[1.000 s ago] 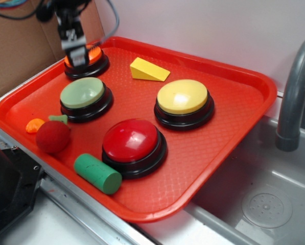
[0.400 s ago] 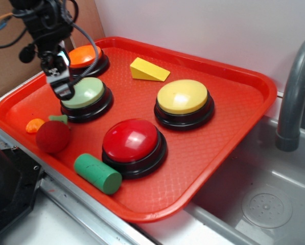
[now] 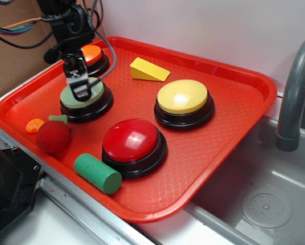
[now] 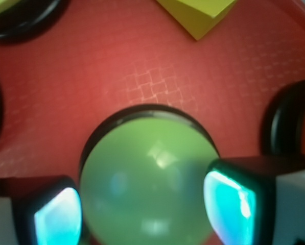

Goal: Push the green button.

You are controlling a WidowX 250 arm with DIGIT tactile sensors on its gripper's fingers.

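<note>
Everything sits on the tray (image 3: 234,127), placed here by the green button (image 3: 88,98) — the gripper (image 3: 80,87) is directly above it. Behind it lies the small button (image 3: 93,55); to its right, the wedge (image 3: 148,70) and two big buttons (image 3: 183,102); in front — ball (image 3: 52,136) and cylinder (image 3: 97,173).

The green button (image 3: 83,97), a pale sage dome on a black round base, sits upright at the tray's left.
</note>
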